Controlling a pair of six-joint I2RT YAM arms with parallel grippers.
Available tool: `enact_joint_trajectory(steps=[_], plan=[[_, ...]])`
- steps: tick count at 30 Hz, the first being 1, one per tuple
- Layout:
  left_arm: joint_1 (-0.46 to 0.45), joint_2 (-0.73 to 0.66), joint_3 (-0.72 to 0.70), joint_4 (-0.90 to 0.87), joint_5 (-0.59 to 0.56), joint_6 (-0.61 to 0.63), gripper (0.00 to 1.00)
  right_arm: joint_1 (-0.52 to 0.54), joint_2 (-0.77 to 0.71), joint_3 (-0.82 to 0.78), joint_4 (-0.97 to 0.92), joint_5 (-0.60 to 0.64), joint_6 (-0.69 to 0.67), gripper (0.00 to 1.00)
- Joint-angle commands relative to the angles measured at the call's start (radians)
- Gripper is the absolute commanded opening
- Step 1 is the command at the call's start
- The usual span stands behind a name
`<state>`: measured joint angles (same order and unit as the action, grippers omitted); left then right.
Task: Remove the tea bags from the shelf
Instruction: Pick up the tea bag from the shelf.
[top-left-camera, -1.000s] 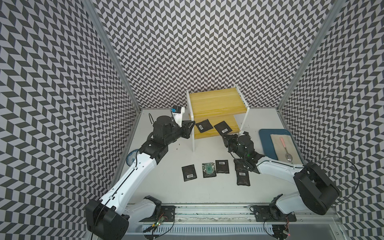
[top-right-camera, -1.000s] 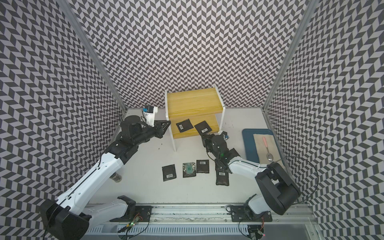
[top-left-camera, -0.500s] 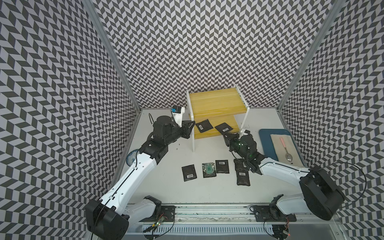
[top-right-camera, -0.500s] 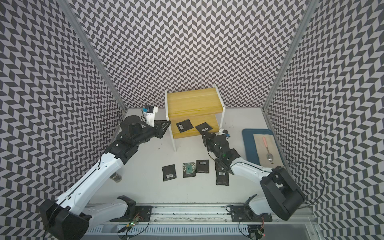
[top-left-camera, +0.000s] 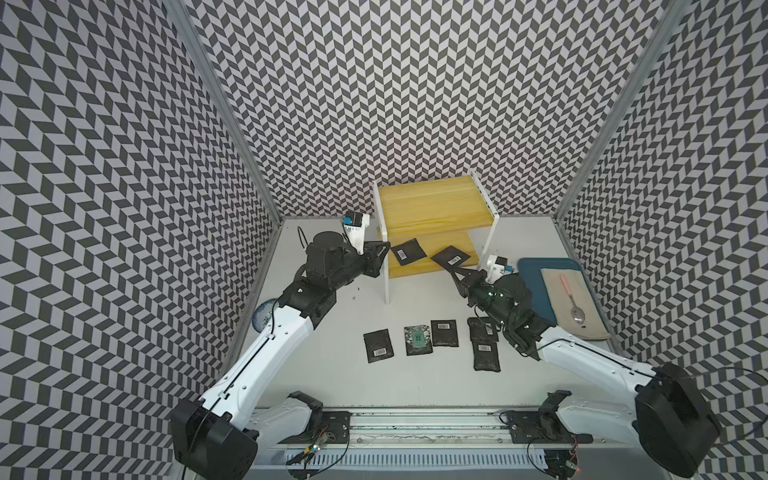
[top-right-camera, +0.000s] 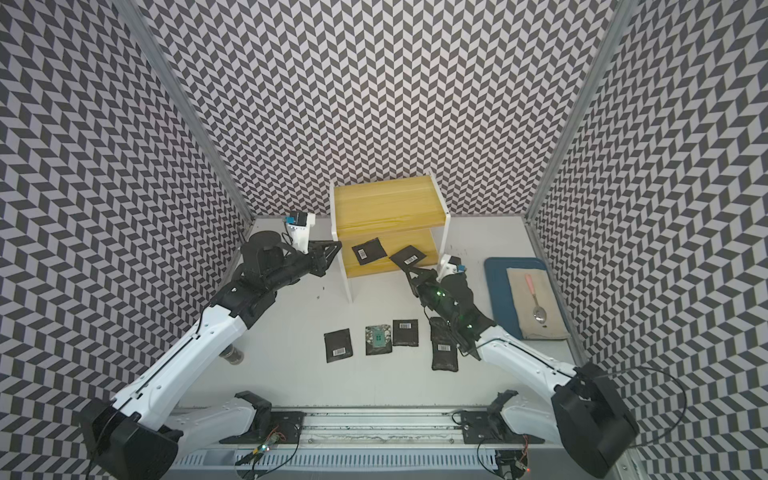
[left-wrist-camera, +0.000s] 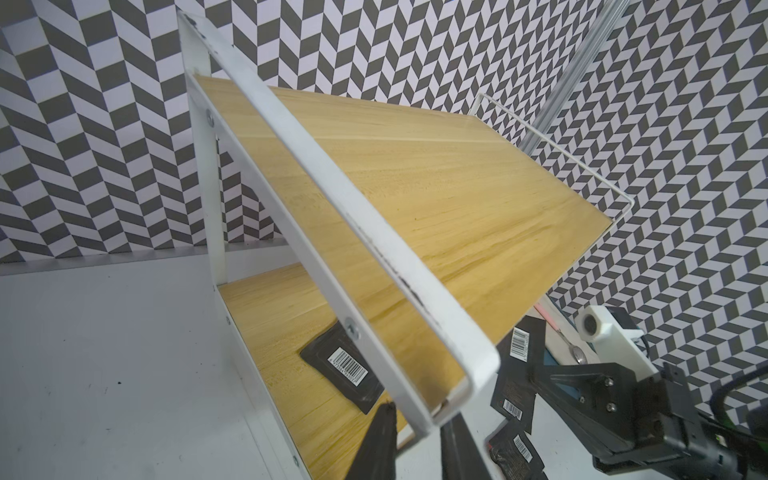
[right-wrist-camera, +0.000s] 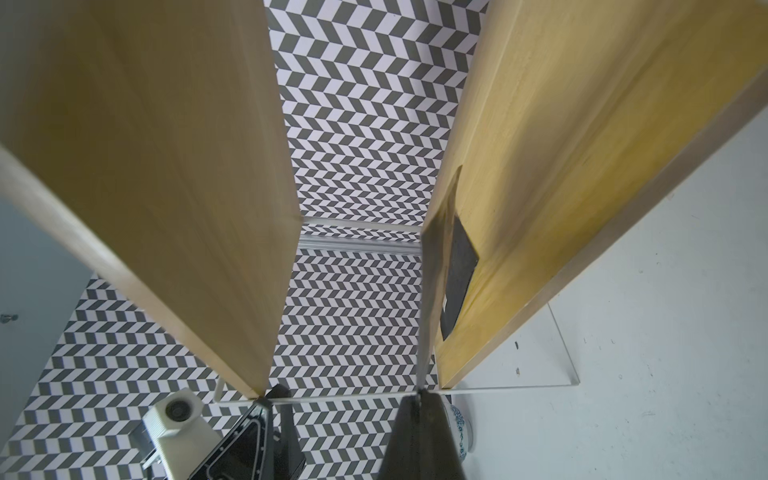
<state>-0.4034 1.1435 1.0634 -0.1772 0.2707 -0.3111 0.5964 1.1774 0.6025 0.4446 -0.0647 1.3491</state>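
Top views, tabletop's front half: five tea bags (top-left-camera: 444, 332) lay flat in a loose row, already off the shelf (top-left-camera: 432, 201); one showed a green patterned face (top-left-camera: 417, 340).
Right gripper (top-left-camera: 452, 270): my jaws were pinched shut on the near corner of a sixth tea bag (top-left-camera: 451, 258), which tilted over the lower board's front edge near its right end; the right wrist view showed it edge-on (right-wrist-camera: 430, 291), rising from my jaws.
Left gripper (top-left-camera: 382, 248): jaws narrow, a finger (left-wrist-camera: 380, 444) on either side of the white frame (left-wrist-camera: 332, 216) at the shelf's front left corner; I judged that a bracing hold.
Lower board (top-left-camera: 411, 269): one last tea bag (top-left-camera: 408, 250) lay flat toward the left end, barcode up, apart from mine.
Upper board (top-right-camera: 386, 203): bare.
Step in hand: drawing out the sixth bag, as I judged it.
Next move: pull back toward the tabletop's front edge, staying clear of the upper board, set the bag beside the row, then open; afterwards, the last one.
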Motion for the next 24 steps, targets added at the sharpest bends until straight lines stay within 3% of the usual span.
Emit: enact_joint_trajectory(steps=[1, 13, 24], plan=[[0.014, -0.025, -0.002, -0.015, -0.044, -0.017, 0.21, -0.014, -0.061, -0.018, -0.055, -0.077, -0.078, 0.00], [0.014, -0.032, 0.012, -0.039, -0.050, -0.011, 0.23, -0.119, -0.291, -0.061, -0.422, -0.357, -0.367, 0.00], [0.014, -0.045, 0.001, -0.048, -0.056, -0.010, 0.24, -0.135, -0.360, -0.086, -0.759, -0.591, -0.556, 0.00]])
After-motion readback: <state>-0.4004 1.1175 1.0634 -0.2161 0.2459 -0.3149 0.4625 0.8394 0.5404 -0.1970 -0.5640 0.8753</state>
